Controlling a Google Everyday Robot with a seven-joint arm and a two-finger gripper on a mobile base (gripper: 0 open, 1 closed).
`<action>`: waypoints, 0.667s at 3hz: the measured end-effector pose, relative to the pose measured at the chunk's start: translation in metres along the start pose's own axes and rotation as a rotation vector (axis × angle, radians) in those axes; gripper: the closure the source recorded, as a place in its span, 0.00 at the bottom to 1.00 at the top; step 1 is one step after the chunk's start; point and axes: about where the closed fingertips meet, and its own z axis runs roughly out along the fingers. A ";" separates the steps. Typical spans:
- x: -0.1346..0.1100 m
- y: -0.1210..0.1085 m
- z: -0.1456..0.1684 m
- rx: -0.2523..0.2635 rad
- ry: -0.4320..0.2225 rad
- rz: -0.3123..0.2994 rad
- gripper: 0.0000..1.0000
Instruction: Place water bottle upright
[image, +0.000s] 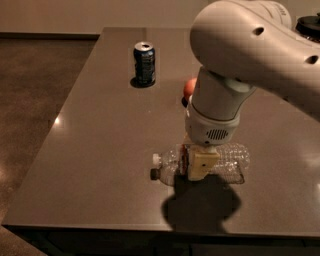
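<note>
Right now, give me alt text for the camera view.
The water bottle lies on its side near the front edge of the table, with the claw down at its middle. A blue soda can stands upright farther back.

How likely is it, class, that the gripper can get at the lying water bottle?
Likely yes: the gripper is down right at the middle of the water bottle, nothing stands between them, and the soda can is far off.
</note>
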 end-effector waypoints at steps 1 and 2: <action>0.005 -0.009 -0.013 -0.015 -0.086 0.033 0.84; 0.010 -0.023 -0.044 0.006 -0.219 0.064 1.00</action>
